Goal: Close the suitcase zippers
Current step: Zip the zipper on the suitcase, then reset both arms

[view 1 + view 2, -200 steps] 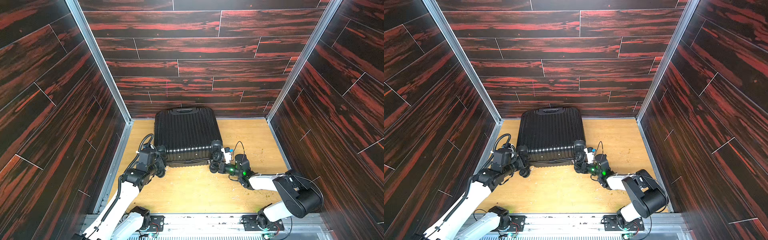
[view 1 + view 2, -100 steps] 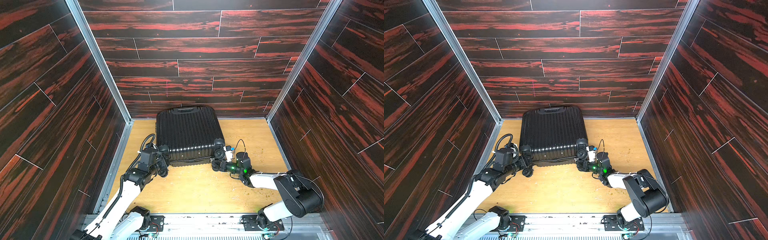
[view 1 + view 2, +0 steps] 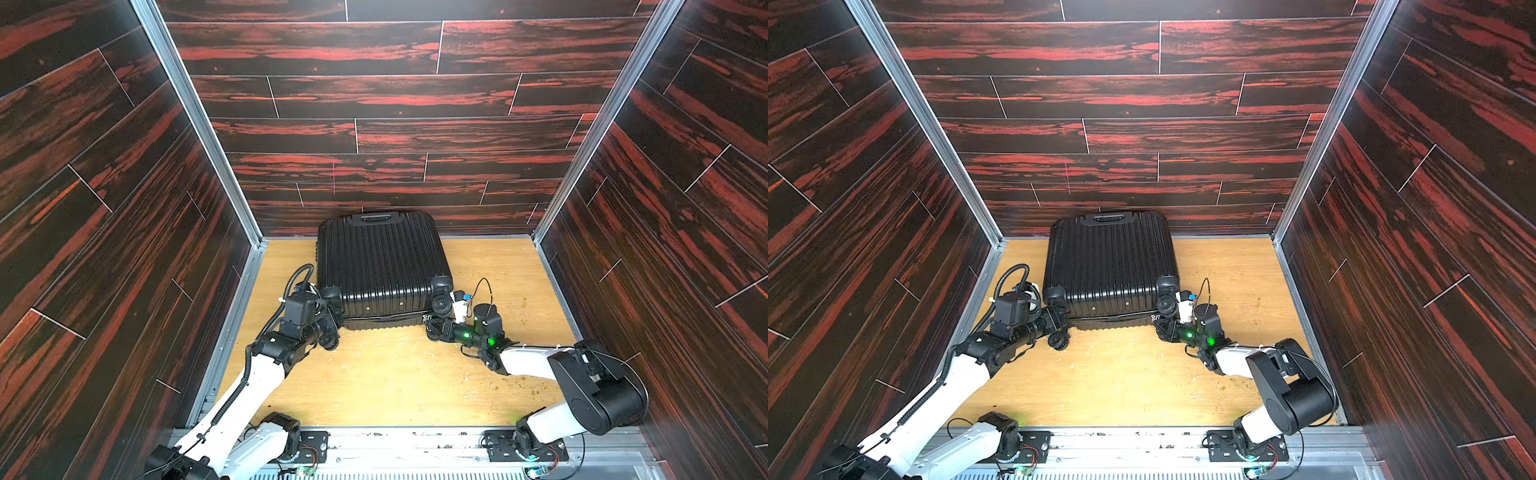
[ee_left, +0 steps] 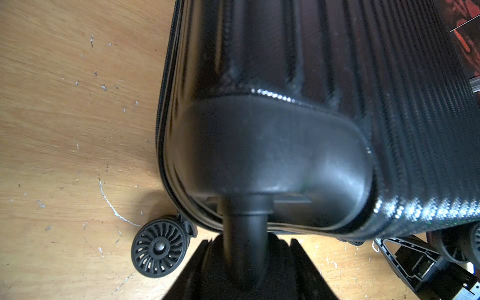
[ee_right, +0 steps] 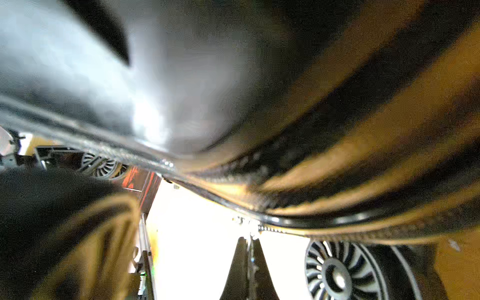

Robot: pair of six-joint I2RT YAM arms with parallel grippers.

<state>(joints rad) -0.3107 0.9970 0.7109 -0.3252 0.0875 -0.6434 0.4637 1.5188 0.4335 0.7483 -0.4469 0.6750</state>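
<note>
With the suitcase point(image 3: 380, 262) flat by the back wall point(image 3: 395, 137), wheels toward me, my left gripper point(image 4: 249, 250) clamps a caster stem point(image 4: 245, 215) to steady what I judge a stiff, slick shell, while my right gripper point(image 5: 250, 244) is pinched together on the tiny, slip-prone zipper pull point(image 5: 251, 233).

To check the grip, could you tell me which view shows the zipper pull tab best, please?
The right wrist view: the pull tab sits pinched in the shut right gripper beside the zip track. In both top views the gripper hides it at the suitcase's corner; the left wrist view shows no clear tab.
</note>
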